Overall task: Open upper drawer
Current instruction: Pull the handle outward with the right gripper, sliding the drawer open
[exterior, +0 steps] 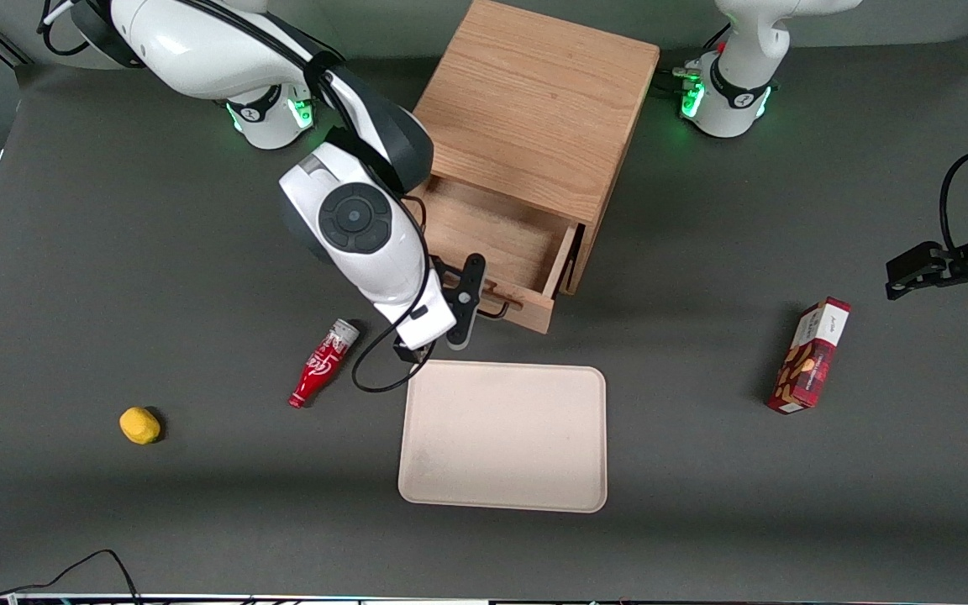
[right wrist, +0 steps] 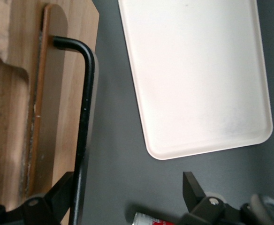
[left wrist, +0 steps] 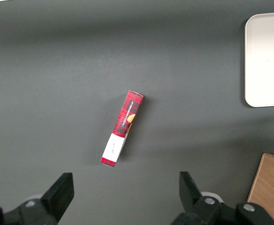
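Observation:
The upper drawer of the oak cabinet stands pulled out, and its bare wooden floor shows. Its black wire bar handle faces the tray. My right gripper is at the drawer front, nearer the working arm's end of the handle. It is open and wide. One finger sits between the handle bar and the drawer front, touching or nearly touching the bar. The other finger hangs over the bare table. The lower drawer is hidden beneath the upper one.
A cream tray lies just in front of the drawer. A red bottle lies beside the gripper, and a yellow object sits toward the working arm's end. A red box stands toward the parked arm's end.

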